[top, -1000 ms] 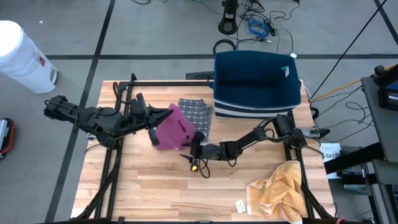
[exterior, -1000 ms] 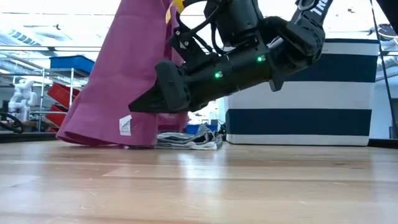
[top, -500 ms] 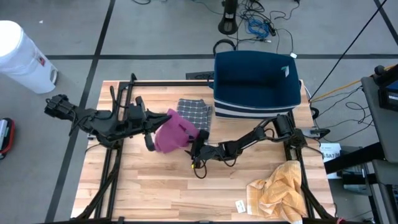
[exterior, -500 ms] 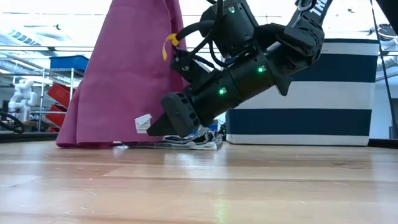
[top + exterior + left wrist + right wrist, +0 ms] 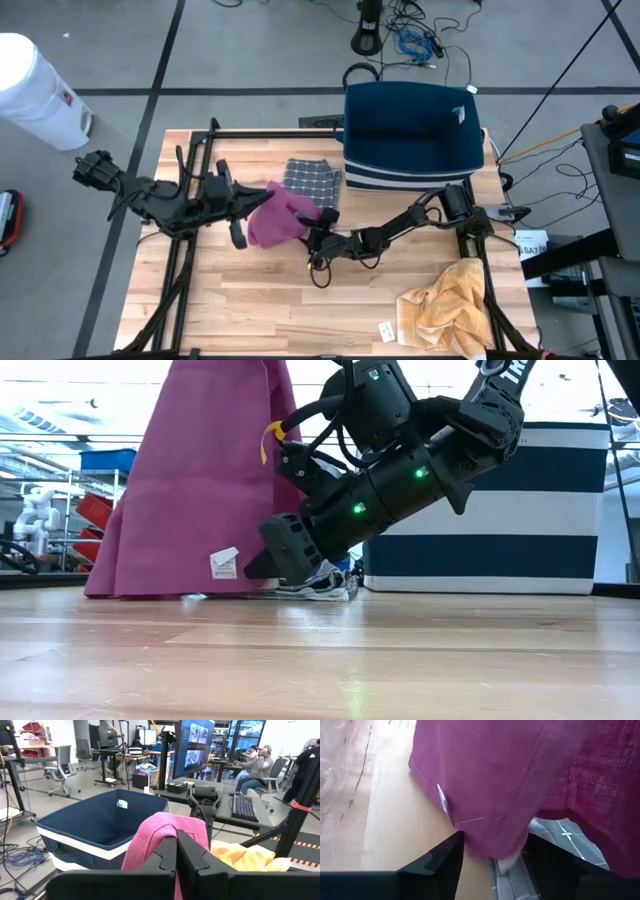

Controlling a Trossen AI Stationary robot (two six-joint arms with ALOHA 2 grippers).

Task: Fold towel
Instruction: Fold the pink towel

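A magenta towel [image 5: 282, 215] hangs from my left gripper [image 5: 268, 194], which is shut on its top and held level above the table's middle. The towel's lower edge [image 5: 150, 592] reaches down to the tabletop, and a white tag [image 5: 223, 563] shows near that edge. My right gripper [image 5: 495, 867] is open and tipped downward beside the towel. Its two fingers stand on either side of the towel's lower corner [image 5: 487, 845]. In the low view this gripper [image 5: 278, 555] is low over the table. My left gripper pinches a bunched fold at the towel's top [image 5: 170, 826] between its two shut fingers, which lie level. The cloth drapes over the fingertips and hangs slack below them, its lower edge at the table. My right gripper: I cannot tell whether its open fingers touch the corner.
A folded grey checked towel [image 5: 312, 180] lies just behind the magenta one. A dark blue basket [image 5: 412, 135] stands at the far right. A crumpled yellow towel [image 5: 450, 305] lies at the near right corner. Bare wood lies at the near left.
My right gripper has tipped its fingers downward and turned, sinking a little toward the towel's lower corner. The hanging towel has shifted slightly and its tag has swung.
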